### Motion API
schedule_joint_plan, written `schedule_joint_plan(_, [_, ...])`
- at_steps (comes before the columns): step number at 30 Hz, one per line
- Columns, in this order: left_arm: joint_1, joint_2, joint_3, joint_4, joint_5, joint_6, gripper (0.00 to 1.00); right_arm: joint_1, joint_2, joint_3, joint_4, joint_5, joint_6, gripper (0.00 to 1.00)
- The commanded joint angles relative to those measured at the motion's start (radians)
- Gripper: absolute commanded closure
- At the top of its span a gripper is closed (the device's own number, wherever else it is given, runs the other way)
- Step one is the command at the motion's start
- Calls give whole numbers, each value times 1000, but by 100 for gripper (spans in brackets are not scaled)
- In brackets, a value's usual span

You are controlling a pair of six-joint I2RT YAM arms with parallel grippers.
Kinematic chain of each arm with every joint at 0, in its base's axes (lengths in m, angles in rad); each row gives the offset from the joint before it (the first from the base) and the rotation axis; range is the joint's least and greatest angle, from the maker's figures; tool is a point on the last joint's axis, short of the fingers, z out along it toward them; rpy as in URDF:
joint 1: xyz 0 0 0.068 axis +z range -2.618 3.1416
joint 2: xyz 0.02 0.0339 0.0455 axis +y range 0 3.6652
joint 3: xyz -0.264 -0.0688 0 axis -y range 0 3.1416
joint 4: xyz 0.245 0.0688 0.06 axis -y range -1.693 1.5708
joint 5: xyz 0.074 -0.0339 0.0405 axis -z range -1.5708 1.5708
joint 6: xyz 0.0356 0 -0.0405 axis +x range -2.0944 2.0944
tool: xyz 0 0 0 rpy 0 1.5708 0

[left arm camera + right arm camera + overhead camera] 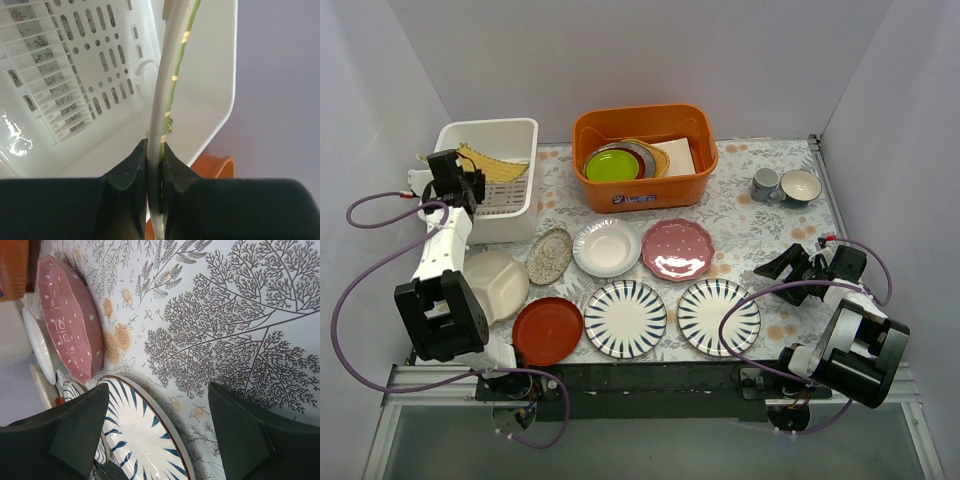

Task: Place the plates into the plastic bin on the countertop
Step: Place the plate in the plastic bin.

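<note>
The left tool (154, 156) pinches a yellowish plate (167, 100) by its rim, edge-on over the plastic bin (210, 75), the right tool (157, 432) hangs open, and seven plates (606, 247) lie on the counter (750, 225), so the task is probably barely begun.

left pincer (154, 150) raised, clamped (on plate (169, 90)) | right pincer (157, 387) low, spread

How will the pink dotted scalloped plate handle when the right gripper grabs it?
The pink scalloped plate shows glossy glare, so probably slippery. It looks like rigid ceramic, likely to chip if dropped. Lying flat on the fern-printed countertop, its rim may be hard for the open right gripper to catch.
</note>
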Motion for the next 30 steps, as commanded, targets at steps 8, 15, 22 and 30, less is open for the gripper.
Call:
schedule_joint_plan(8, [-25,4,44,66,67,12,85,5,14,-9,37,-24,-10,13])
schedule_joint_plan(15, [-28,-22,9,45,73,-3,64,5,9,-9,40,-29,-9,13])
schedule_joint_plan(22, [-27,-33,-5,11,103,-14,50,5,8,-10,38,-32,-9,13])
schedule_joint_plan(30, [-28,-74,-22,-15,157,-37,40,5,4,-10,38,-35,-10,13])
